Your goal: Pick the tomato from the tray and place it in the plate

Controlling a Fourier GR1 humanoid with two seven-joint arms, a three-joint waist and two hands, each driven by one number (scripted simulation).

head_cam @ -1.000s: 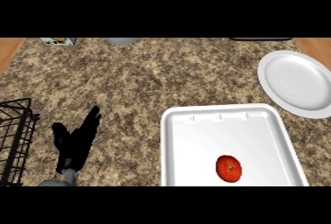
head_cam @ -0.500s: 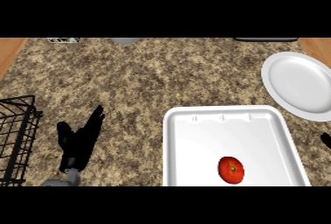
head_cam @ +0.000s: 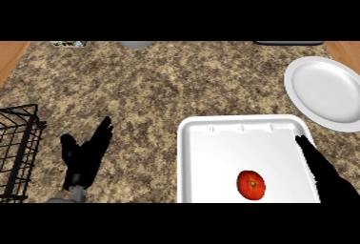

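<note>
A red tomato (head_cam: pixel 251 184) lies in the near part of a white tray (head_cam: pixel 211 157) at the lower right. A white plate (head_cam: pixel 327 93) sits beyond the tray at the right edge, holding nothing. My right hand (head_cam: pixel 327 174) comes up from the lower right with straight fingers over the tray's right rim, to the right of the tomato and apart from it. My left hand (head_cam: pixel 85 155) rests open at the lower left, fingers pointing up.
A black wire basket (head_cam: pixel 15 152) stands at the left edge, close to my left hand. Small objects (head_cam: pixel 135 44) sit along the counter's far edge. Speckled countertop (head_cam: pixel 162 90) stretches between the tray and the basket.
My right hand has come into view from the lower right and now reaches over the tray's right rim. The view has shifted slightly. Tomato and left hand are unmoved.
</note>
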